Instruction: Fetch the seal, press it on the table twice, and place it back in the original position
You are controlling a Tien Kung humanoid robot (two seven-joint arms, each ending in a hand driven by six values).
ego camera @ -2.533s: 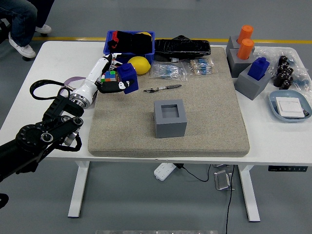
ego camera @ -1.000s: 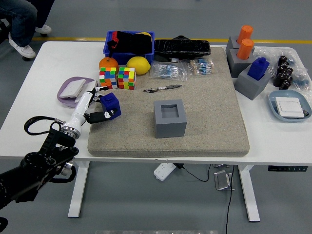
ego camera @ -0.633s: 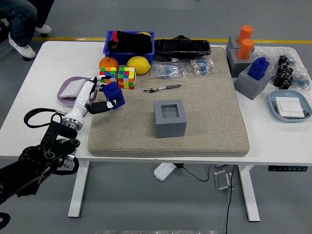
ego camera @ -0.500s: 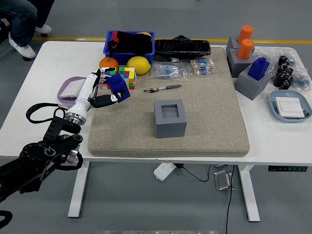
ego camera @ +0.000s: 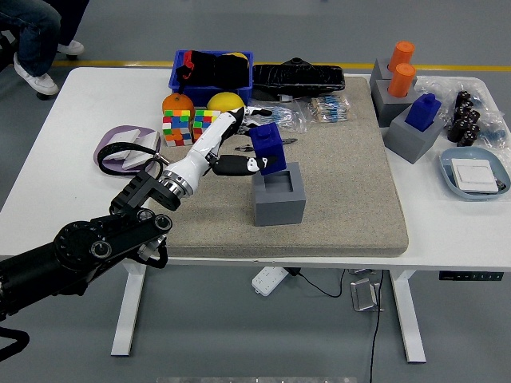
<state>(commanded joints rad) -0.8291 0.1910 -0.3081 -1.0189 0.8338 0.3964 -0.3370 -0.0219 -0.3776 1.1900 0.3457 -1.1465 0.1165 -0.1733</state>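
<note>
Left hand (ego camera: pixel 239 152): fingers grasping the blue seal (ego camera: pixel 268 148); reaching in from lower left
Seal: centre of frame, tilted, just above the grey block's (ego camera: pixel 279 204) square hollow
Block: on the tan mat (ego camera: pixel 343 183); desk (ego camera: pixel 72 152) beneath

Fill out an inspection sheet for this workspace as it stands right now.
Surface: white table with a beige mat over its middle.
Job's things: blue seal held just above the grey holder, whose socket is open and unfilled.
Clutter: two puzzle cubes, lemon, orange, blue bin, pen, purple dish, grey blocks holding two orange seals and another blue seal, blue tray.
Grippers: left hand grasps the seal; right hand not in view.
Cables: black loop on the left arm; power strip and cords under the table.
Surroundings: grey floor, a person's legs at top left.
</note>
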